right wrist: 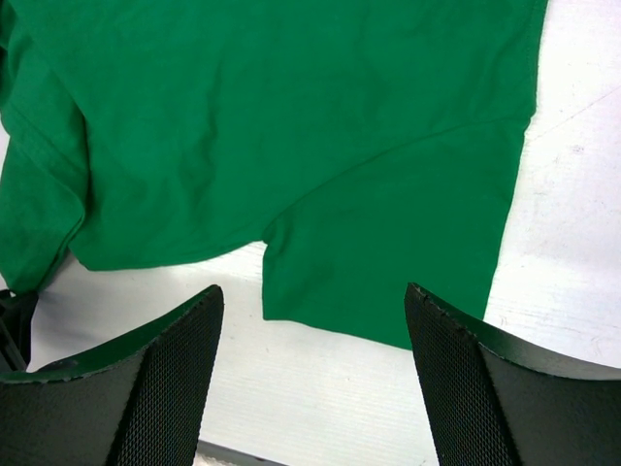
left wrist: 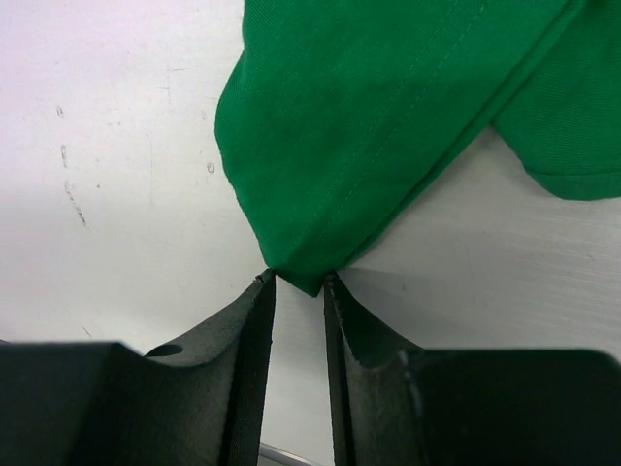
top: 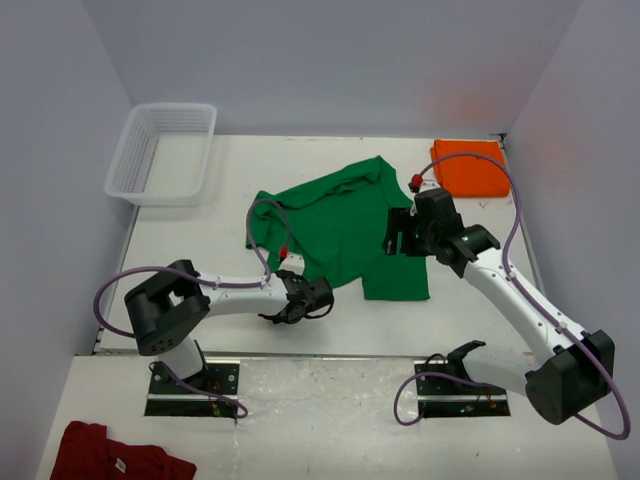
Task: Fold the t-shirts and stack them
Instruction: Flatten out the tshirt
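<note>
Lying spread across the middle of the white table (top: 190, 245), the green t-shirt (top: 340, 225) is rumpled, with one sleeve reaching toward the far side and another square flap sticking out at its near right. The orange t-shirt (top: 470, 168) sits folded into a neat block in the far right corner, well apart from the green one.

The left gripper (top: 322, 298) is low at the near left edge of the green shirt. Its wrist camera shows the two fingers (left wrist: 254, 320) standing only a narrow gap apart, with a pointed corner of the green cloth right at their tips. The corner seems to lie just in the mouth of the gap rather than pinched, though the angle makes contact hard to judge.

The right gripper (top: 392, 236) hangs over the right side of the green shirt with its jaws spread wide and nothing between them; its wrist view looks down on the shirt's square flap.

A white mesh basket (top: 130, 172) stands at the far left, and a dark red garment (top: 105, 455) lies at the near left, in front of the arm bases.
</note>
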